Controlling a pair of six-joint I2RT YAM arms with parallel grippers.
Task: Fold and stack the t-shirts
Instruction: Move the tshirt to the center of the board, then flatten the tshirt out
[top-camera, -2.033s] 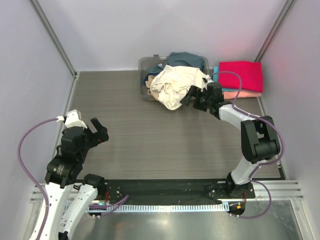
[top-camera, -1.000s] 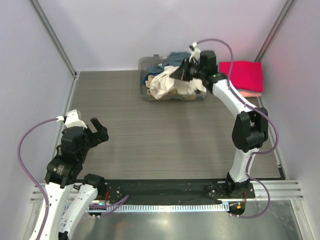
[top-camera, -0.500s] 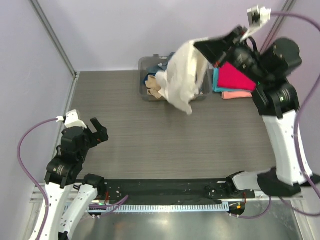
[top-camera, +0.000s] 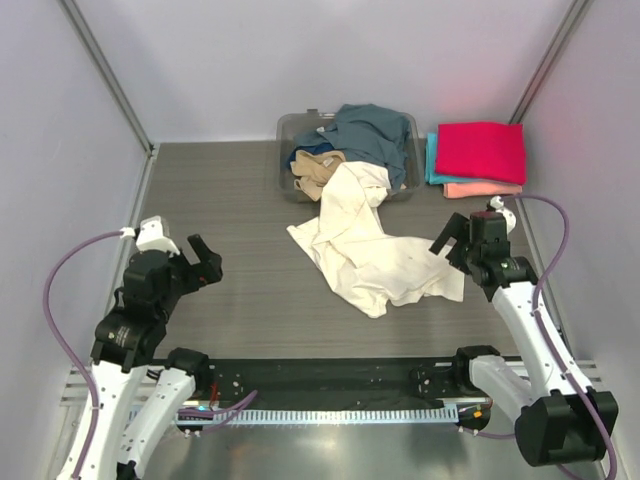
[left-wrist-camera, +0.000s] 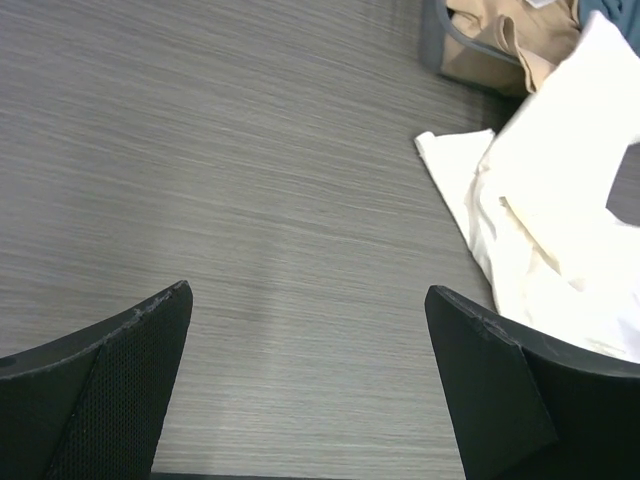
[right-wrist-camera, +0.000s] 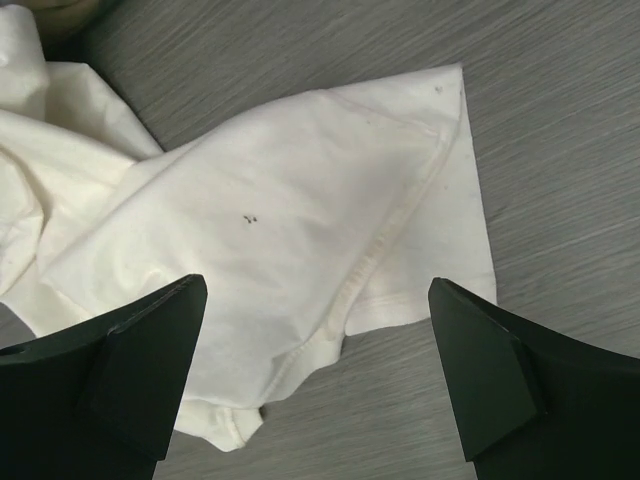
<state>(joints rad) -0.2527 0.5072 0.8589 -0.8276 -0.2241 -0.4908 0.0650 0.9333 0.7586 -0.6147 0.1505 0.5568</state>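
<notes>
The cream t-shirt lies crumpled on the grey table, one end still draped over the front wall of the clear bin. It also shows in the right wrist view and the left wrist view. My right gripper is open and empty, just right of the shirt's edge; its fingers hover above the shirt's right end. My left gripper is open and empty over bare table, well left of the shirt. A slate-blue shirt and a tan shirt fill the bin.
A folded stack at the back right holds a magenta-red shirt on top of a teal one and a salmon-pink one. Walls close in the table on the left, back and right.
My right arm lifted the cream shirt out of the bin, swung it high, then laid it on the table and let go. It now hovers above the shirt's right end. The left arm barely moved.
</notes>
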